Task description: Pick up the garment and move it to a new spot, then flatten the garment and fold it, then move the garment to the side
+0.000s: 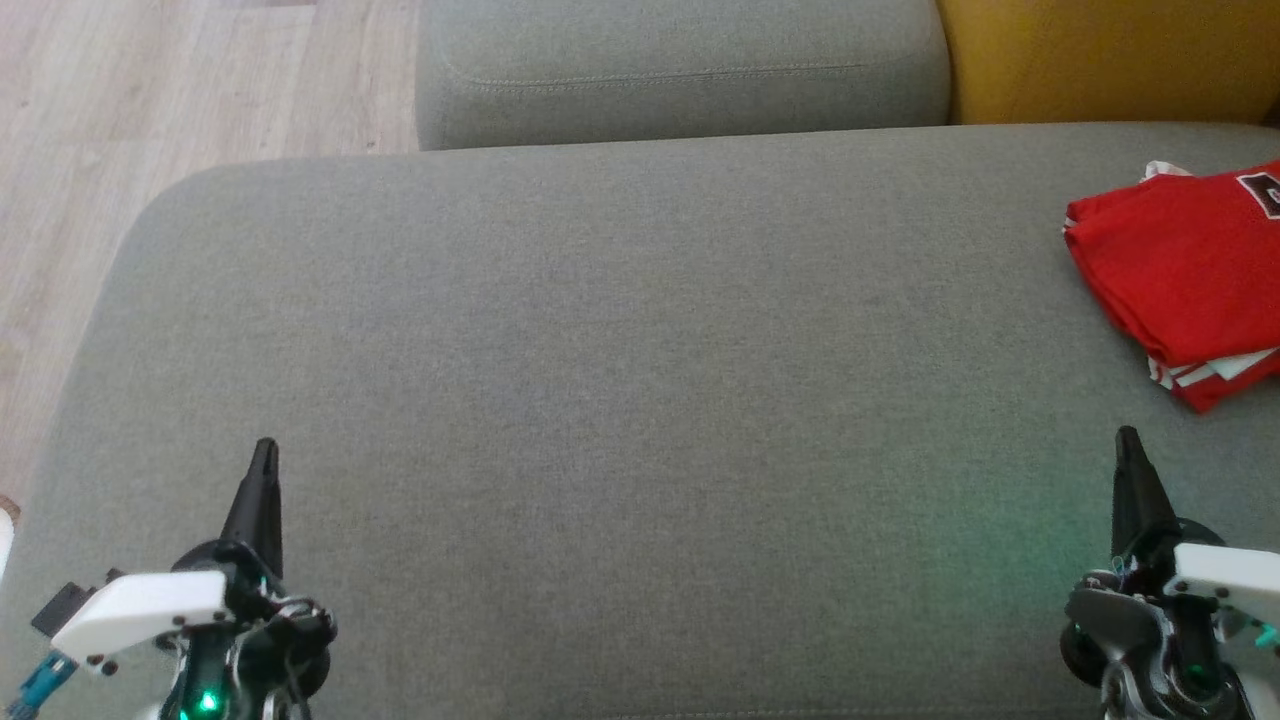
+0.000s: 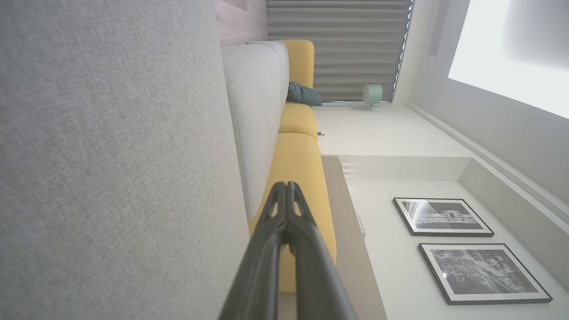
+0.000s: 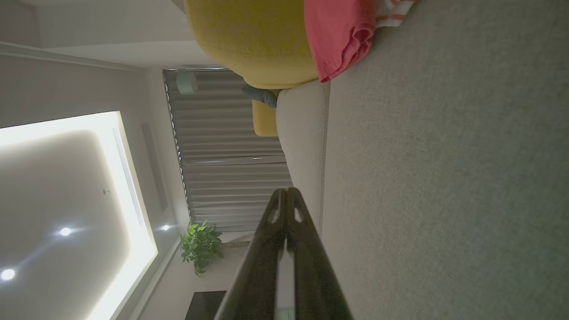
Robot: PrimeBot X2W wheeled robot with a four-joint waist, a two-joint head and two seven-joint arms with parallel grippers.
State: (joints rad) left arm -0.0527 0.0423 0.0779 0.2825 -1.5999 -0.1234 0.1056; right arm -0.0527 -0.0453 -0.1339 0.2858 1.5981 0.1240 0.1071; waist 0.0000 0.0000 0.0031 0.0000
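The garment is a red top, folded into a compact, roughly rectangular stack with several layers showing along its near edge. White-and-red striped trim pokes out at the lower corner, a bit of white shows at the upper left corner, and a dark patch with a white outline is cut off by the picture's right edge. It lies flat at the far right of the grey sofa seat, near the yellow cushion behind it. In the right wrist view the cloth looks pinker, with a stitched hem along its edge.

The left gripper hovers over the seat's near left part, its jaws pressed together and grasping nothing. The right gripper is likewise clenched and empty, near the garment but apart from it, with bare grey fabric between them.
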